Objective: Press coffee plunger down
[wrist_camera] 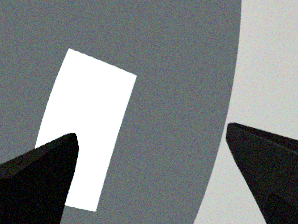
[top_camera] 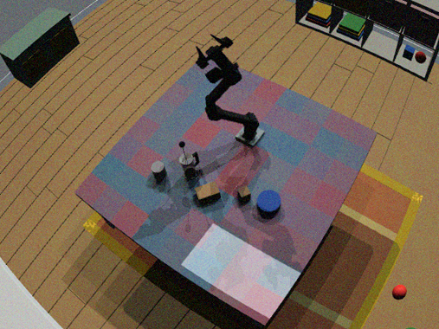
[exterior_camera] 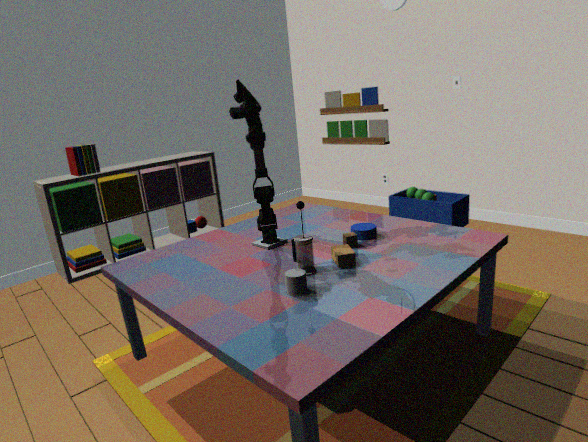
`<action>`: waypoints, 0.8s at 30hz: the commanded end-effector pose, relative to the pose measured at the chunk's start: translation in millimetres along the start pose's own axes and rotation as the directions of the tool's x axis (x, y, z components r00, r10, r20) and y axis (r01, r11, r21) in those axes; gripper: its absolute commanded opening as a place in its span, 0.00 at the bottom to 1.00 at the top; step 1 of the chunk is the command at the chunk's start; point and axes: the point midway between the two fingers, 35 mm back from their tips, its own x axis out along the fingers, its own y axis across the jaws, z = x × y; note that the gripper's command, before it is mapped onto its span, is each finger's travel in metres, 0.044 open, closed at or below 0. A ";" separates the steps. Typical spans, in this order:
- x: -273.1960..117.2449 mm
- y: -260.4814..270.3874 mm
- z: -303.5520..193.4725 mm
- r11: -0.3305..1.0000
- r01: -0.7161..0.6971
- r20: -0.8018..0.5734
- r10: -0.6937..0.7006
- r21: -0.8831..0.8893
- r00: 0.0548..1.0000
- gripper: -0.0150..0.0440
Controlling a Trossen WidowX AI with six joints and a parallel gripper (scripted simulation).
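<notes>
The coffee press [top_camera: 188, 163] [exterior_camera: 304, 252] stands upright on the table, its handle on the side toward the arm's base. Its plunger is raised: the black knob [top_camera: 182, 144] [exterior_camera: 300, 205] sits on a thin rod high above the lid. My gripper [top_camera: 204, 41] [exterior_camera: 238, 82] [wrist_camera: 153, 137] is open and empty, high in the air above the arm's base side of the table, far from the press. The wrist view shows only wall and a white panel between the widely parted fingers, no press.
A light grey cylinder [top_camera: 158, 169] [exterior_camera: 296, 282] stands beside the press. A wooden block [top_camera: 207, 192] [exterior_camera: 343, 255], a smaller wooden block [top_camera: 243, 194] [exterior_camera: 350, 239] and a blue round object [top_camera: 269, 202] [exterior_camera: 363, 230] are on the press's other side.
</notes>
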 end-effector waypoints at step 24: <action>-90.4 173.8 -99.1 0.694 -0.673 -0.417 0.549 -0.256 0.725 1.00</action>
